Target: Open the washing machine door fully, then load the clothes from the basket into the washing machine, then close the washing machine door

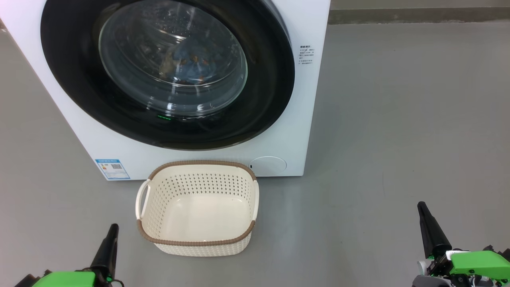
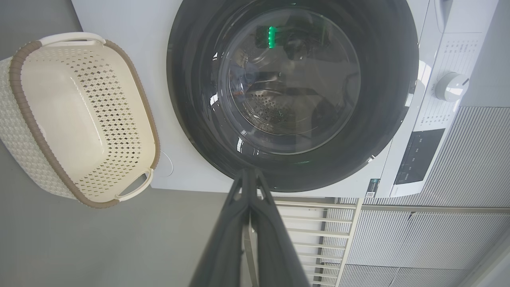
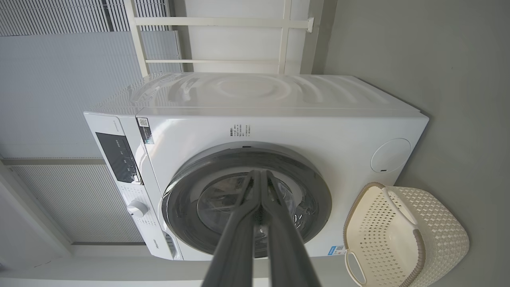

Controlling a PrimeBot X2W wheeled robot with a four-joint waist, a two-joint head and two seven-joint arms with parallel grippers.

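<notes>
1. Black-rimmed washing machine door (image 1: 167,75) — shut; clothes (image 1: 191,63) lie behind its glass.
2. Basket (image 1: 195,163) — empty, on the floor before the washing machine (image 1: 303,119).
3. Left claw (image 1: 112,231), right claw (image 1: 423,211): fingers together, empty; check latch sits flush.

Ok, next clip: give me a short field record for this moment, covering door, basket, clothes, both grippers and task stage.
washing machine door: shut against the front of the washing machine
clothes: blue patterned fabric, seen through the door, inside the machine
basket: empty, upright on the floor in front of the machine
left gripper: shut, holding nothing, low, apart from the basket
right gripper: shut, holding nothing, low on the right
task stage: looks finished
</notes>
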